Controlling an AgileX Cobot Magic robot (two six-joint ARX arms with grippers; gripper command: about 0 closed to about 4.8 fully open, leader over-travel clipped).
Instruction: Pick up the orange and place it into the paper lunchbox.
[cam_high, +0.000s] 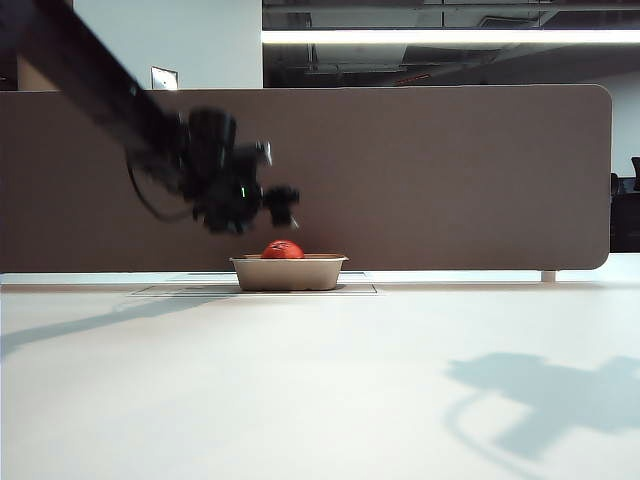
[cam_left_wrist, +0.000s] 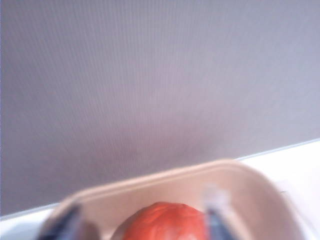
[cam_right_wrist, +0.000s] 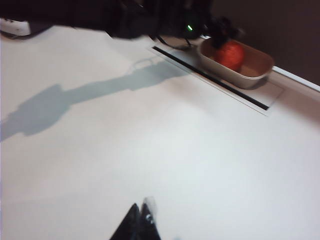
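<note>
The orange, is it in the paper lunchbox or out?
In: the orange sits inside the paper lunchbox, its top above the rim.

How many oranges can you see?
1. The orange sits inside the paper lunchbox by the back wall, just under the left claw. Another could hide behind the rim.

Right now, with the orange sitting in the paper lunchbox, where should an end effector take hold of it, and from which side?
From above, across its widest part. The orange is round and sits inside the paper lunchbox, whose walls hide its lower half, so only the top is exposed. The left end effector hangs open just above it; the right end effector is far off over the table, shut.
</note>
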